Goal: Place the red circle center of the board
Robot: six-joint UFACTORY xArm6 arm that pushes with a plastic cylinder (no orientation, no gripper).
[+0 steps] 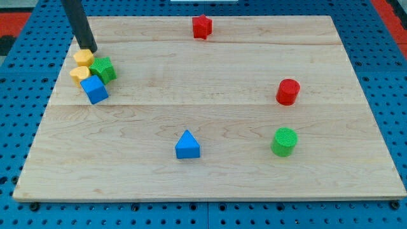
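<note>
The red circle sits untouched toward the board's right side, well apart from the centre, so the whole push is left. My tip, a bare rod with no pincer and holding nothing, rests at the far left beside the yellow blocks.

1. The only part of the robot that shows is the rod, which enters the picture from the view's top edge on the left.
2. The rod is straight and of a dark colour, close to black or very dark grey.
3. Its surface looks plain and matte; I can see no markings, no screws and no cables on it.
4. The thickness seems equal along the whole visible length.
5. My tip is the lower end of the rod, and it looks blunt, not pointed.
</note>
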